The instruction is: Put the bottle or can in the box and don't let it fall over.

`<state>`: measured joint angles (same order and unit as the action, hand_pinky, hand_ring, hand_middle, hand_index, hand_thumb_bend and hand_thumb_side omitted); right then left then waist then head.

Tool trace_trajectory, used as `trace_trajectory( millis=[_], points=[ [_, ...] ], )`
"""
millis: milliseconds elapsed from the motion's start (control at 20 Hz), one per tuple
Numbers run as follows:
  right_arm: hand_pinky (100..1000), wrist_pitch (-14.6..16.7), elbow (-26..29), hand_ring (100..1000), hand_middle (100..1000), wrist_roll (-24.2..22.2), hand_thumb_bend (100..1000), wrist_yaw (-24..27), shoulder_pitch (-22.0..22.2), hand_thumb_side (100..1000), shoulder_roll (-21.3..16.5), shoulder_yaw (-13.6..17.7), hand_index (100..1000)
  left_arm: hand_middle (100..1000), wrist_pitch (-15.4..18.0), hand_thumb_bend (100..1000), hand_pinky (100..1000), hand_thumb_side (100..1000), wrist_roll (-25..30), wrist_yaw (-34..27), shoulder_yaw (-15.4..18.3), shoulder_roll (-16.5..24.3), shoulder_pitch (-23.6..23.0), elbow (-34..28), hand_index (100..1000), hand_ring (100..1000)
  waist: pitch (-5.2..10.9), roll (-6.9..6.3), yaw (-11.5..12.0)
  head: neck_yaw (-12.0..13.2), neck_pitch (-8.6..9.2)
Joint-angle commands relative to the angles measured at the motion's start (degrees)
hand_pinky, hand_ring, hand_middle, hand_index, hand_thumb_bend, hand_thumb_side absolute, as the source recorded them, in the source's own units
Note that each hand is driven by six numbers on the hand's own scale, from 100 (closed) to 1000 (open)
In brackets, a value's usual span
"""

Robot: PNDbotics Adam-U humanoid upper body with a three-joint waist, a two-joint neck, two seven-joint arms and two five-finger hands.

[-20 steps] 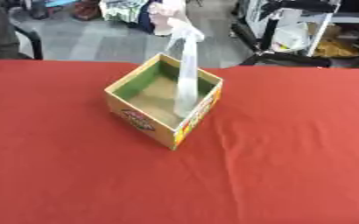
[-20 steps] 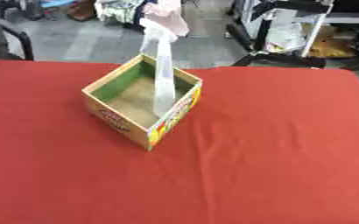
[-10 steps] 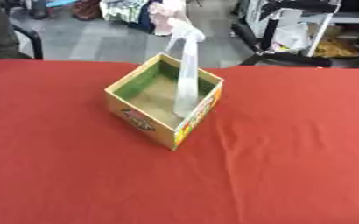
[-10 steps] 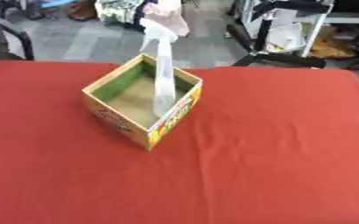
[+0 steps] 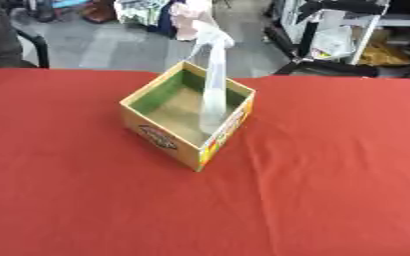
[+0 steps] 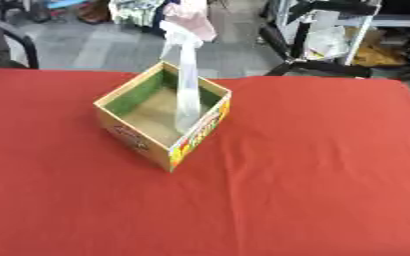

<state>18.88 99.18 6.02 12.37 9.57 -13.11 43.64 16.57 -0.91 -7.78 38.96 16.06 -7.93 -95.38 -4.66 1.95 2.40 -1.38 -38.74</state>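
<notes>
Left eye view has nothing but red tablecloth (image 5: 313,200) across the whole near part, a few soft wrinkles running down it, and neither robot hand shows up anywhere, so I can't tell what the robot's fingers are doing

Further back sits the open cardboard box (image 5: 169,142), turned so one corner points toward the camera. Printed colourful panels on the outside, green on the inner walls, plain brown floor

Standing in the box is a tall clear bottle (image 5: 215,95), pretty much upright with maybe a slight lean. Its base is down on the box floor next to the right-hand wall, and its neck sticks up well above the rim

At the top of the bottle is its white spray head, pale and blurry. No hand is holding the bottle's top, so the bottle stands by itself and the box sits right under it.

Past the table edge it's grey floor and some black metal stands (image 5: 331,35)
</notes>
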Motion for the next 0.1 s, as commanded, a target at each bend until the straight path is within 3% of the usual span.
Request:
trace_trajectory(
  millis=[50, 100],
  points=[
    [837, 0.10, 1.04, 1000, 1000, -0.28, 100, 0.07, -0.21, 528, -1.04, 0.03, 888, 1000, 0.09, 197, 721, 1000, 0.41, 0.25, -0.04, 0.91, 0.42, -1.07, 1000, 1000, 0.33, 0.00, 0.03, -0.05, -0.29],
    [837, 0.12, 1.03, 1000, 1000, -0.28, 100, 0.10, -0.19, 527, -1.03, 0.05, 888, 1000, 0.09, 197, 721, 1000, 0.41, 0.27, -0.01, 0.90, 0.39, -1.06, 1000, 1000, 0.33, 0.01, 0.02, -0.14, -0.25]
  ],
)
